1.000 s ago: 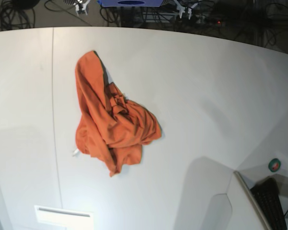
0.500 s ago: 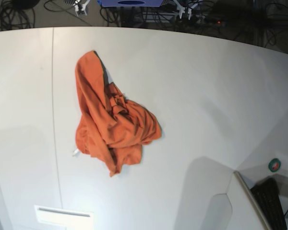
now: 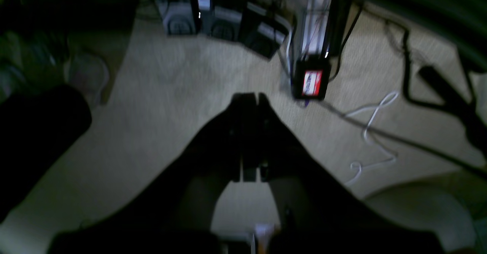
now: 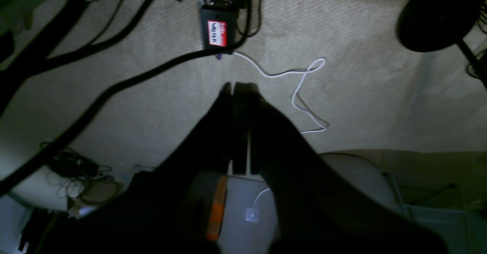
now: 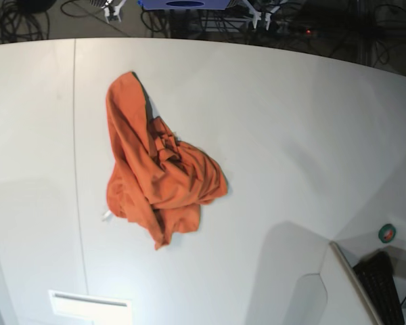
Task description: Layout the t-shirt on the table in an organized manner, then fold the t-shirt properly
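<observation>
The orange t-shirt (image 5: 155,169) lies crumpled in a heap on the white table (image 5: 291,122), left of centre, just right of the thin dark seam line (image 5: 74,135). One long part reaches toward the far edge. A small white tag (image 5: 107,215) pokes out at its lower left. Both grippers show at the top edge of the base view. In the left wrist view my left gripper (image 3: 249,96) is shut and empty, off the table and pointing at carpeted floor. In the right wrist view my right gripper (image 4: 239,86) is also shut and empty over the floor.
A green and red round item (image 5: 387,233) and a dark keyboard-like object (image 5: 382,284) sit at the near right corner. A white rectangular strip (image 5: 88,302) lies at the near left. Below both grippers are cables and a black box with a red label (image 4: 217,33).
</observation>
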{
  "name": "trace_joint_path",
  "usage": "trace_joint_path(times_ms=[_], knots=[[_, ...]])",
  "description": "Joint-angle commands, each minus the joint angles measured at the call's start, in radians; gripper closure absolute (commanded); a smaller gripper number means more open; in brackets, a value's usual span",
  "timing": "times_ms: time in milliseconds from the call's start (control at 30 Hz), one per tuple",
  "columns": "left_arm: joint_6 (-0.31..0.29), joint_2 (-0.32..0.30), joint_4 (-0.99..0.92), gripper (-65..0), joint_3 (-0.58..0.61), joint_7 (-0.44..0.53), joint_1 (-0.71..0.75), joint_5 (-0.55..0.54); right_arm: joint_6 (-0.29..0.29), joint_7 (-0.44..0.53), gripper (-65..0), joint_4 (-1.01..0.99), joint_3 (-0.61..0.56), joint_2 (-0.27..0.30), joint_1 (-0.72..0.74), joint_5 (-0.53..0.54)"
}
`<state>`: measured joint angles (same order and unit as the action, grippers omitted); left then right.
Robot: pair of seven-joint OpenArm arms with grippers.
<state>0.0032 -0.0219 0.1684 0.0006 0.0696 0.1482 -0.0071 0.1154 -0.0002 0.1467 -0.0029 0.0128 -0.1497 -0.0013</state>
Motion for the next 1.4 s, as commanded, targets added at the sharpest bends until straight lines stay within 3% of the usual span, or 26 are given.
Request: trace_joint_path(times_ms=[0, 300, 400, 633, 800, 967, 1033, 1200, 1367], knots=[[0.004, 0.000, 0.000, 0.0, -0.001, 0.008, 0.006, 0.002, -0.003, 0.001, 0.0, 0.006, -0.001, 0.011, -0.004, -0.003], [0.004, 0.000, 0.006, 0.0, 0.009, 0.006, 0.032, 0.009, 0.000, -0.011, 0.0, 0.080, 0.008, 0.052, -0.058, 0.004], [0.002, -0.002, 0.032, 0.0, 0.011, 0.012, 0.080, 0.012, 0.005, -0.094, 0.0, 0.204, 0.063, 0.052, -0.135, 0.034], [0.002, -0.071, 0.362, 0.0, 0.011, 0.011, 0.308, 0.012, 0.004, -0.231, 0.0, 0.792, 0.108, 0.046, -0.479, 0.042], [-0.001, -0.138, 0.577, 0.0, 0.012, 0.012, 0.451, 0.012, -0.001, -0.249, 0.0, 1.019, 0.109, 0.011, -0.627, 0.042], [-0.099, -0.224, 0.820, 0.0, 0.008, 0.012, 0.600, 0.000, -0.001, -0.249, 0.0, 1.230, 0.108, -0.050, -0.749, 0.040], [-0.107, -0.247, 0.929, 0.0, 0.000, 0.014, 0.655, -0.003, -0.001, -0.249, 0.0, 1.344, 0.103, -0.060, -0.793, 0.039], [-0.107, -0.323, 1.175, 0.0, 0.009, 0.014, 0.756, -0.127, -0.001, -0.248, 0.0, 1.622, 0.100, -0.096, -0.861, 0.039], [-0.107, -0.350, 1.362, 0.0, -0.004, 0.014, 0.793, -0.274, -0.001, -0.248, 0.0, 1.760, 0.040, -0.093, -0.805, 0.039]])
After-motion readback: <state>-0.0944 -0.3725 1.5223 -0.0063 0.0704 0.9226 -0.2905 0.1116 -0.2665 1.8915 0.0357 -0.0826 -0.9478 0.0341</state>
